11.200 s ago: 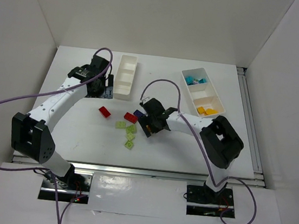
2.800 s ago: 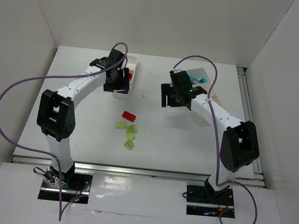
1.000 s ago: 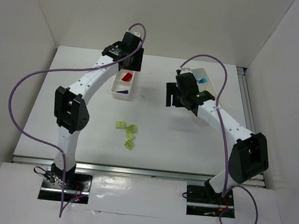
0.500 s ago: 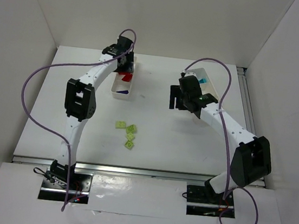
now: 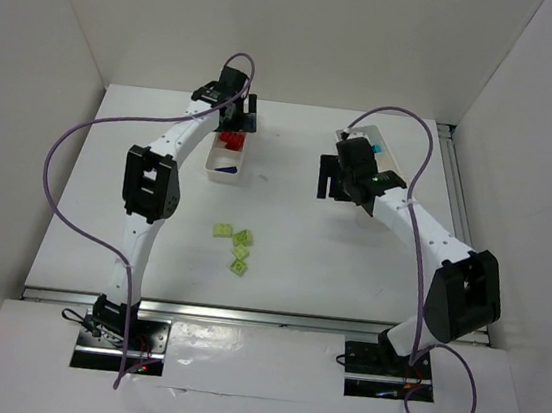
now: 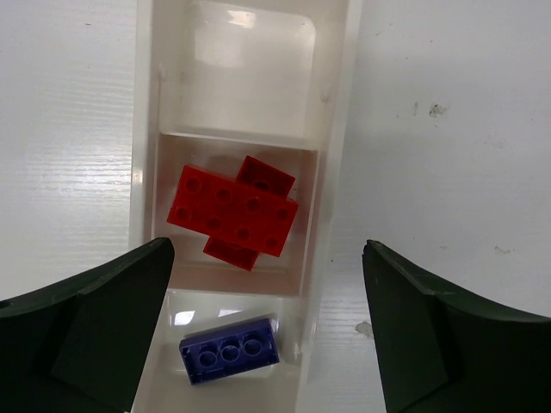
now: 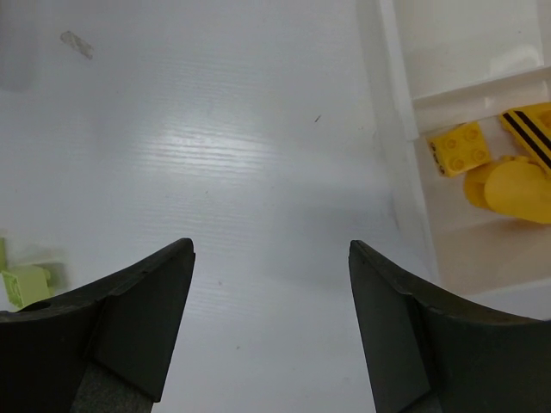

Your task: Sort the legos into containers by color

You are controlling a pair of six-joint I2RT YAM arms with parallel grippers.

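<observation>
The left gripper [image 6: 267, 254] hangs over the left tray [image 6: 331, 163], jaws wide, holding nothing. Red legos [image 6: 234, 215] lie stacked crosswise in that tray's middle compartment, and a purple brick [image 6: 229, 348] lies in its near-end compartment. Green legos [image 5: 236, 247] sit clustered on the table [image 5: 154, 212], well apart from the tray on its near side. Well to the tray's right, the right gripper [image 7: 269, 258] hovers over the table, wide and empty, beside the right tray [image 7: 405, 189] holding yellow legos [image 7: 461, 148]. A cyan speck, perhaps a brick, shows there too.
</observation>
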